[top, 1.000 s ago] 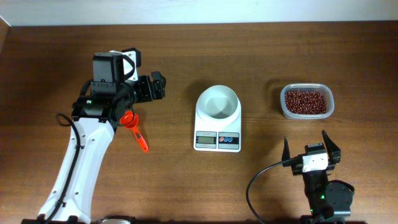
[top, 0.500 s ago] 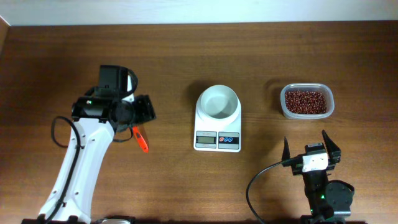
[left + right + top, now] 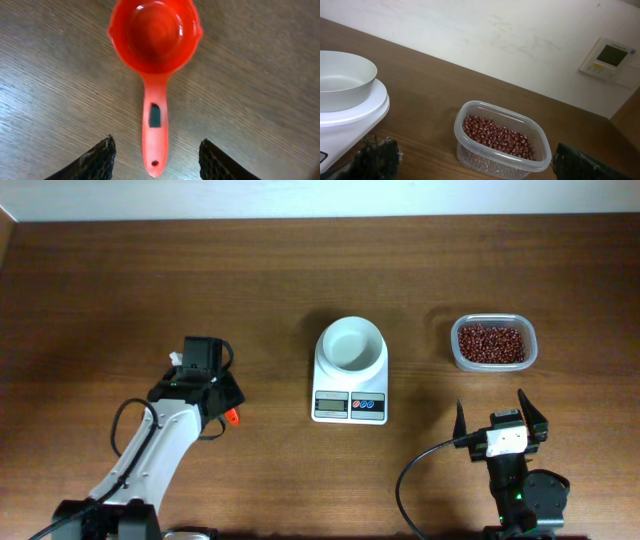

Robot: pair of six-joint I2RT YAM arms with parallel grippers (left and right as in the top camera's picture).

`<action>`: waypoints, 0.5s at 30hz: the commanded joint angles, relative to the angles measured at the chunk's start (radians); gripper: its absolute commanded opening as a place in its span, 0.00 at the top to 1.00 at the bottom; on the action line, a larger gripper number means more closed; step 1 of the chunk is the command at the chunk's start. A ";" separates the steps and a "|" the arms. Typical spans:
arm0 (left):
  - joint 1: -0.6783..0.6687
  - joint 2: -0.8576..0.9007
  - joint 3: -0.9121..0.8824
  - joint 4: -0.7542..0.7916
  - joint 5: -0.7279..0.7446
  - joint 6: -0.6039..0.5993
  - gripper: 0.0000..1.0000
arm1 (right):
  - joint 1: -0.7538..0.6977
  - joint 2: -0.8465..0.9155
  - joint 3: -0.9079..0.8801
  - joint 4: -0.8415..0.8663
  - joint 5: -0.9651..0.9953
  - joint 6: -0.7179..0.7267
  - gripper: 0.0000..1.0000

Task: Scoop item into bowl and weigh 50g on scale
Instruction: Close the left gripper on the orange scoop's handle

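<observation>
The white bowl stands empty on the white scale at mid table; both show at the left of the right wrist view, the bowl on the scale. The reddish-brown beans fill a clear plastic container, also in the right wrist view. A red scoop lies empty on the table, its handle end between my open left gripper's fingers; overhead only its handle tip shows under the left gripper. My right gripper is open and empty, near the front right.
The wood table runs back to a pale wall. A wall panel shows in the right wrist view. A black cable loops by the right arm's base.
My left gripper has swung toward the front and come down over the red scoop, now straddling its handle. The right arm, bowl, scale and container have not moved.
</observation>
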 commanded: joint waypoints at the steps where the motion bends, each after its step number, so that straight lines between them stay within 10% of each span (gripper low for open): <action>1: 0.002 0.018 -0.008 0.014 -0.116 -0.001 0.44 | 0.006 -0.004 -0.005 -0.005 0.008 0.007 0.01; 10: -0.001 0.189 -0.013 0.159 -0.064 0.074 0.45 | 0.006 -0.004 -0.005 -0.005 0.008 0.007 0.01; 15: -0.001 0.190 -0.013 0.185 -0.068 0.084 0.63 | 0.006 -0.004 -0.005 -0.005 0.008 0.007 0.01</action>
